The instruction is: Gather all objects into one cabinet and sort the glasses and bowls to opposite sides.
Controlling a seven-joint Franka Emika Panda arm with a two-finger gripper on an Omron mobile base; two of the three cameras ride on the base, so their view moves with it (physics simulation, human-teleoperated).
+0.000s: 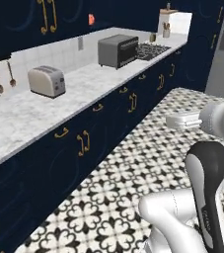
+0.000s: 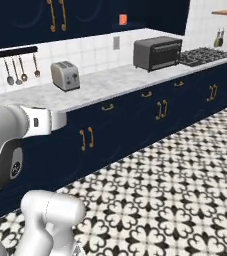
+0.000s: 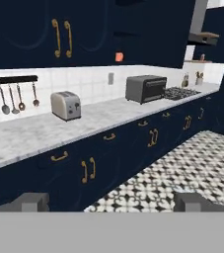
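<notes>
Our jaws (image 3: pixel 111 201) stand wide with nothing between them, hanging over the patterned floor (image 3: pixel 182 163) and facing the counter (image 3: pixel 29 136). On it sit a toaster (image 3: pixel 66 105) and a toaster oven (image 3: pixel 146 88). One orange-red cup (image 3: pixel 119 57) shows high by the wall cabinets (image 3: pixel 84 29), above the oven.

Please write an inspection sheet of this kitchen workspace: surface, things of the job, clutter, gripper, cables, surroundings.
Surface: marble counter, mostly bare.
Job's things: one small orange-red cup high at the wall cabinets; their doors with brass handles are closed. Bowl and other cups: nothing seen.
Clutter: toaster, toaster oven, utensil rack on the tiled wall.
Gripper: gripper open, holding nothing, far from the counter.
Cables: nothing seen.
Surroundings: stove, navy base cabinets, patterned floor.
</notes>
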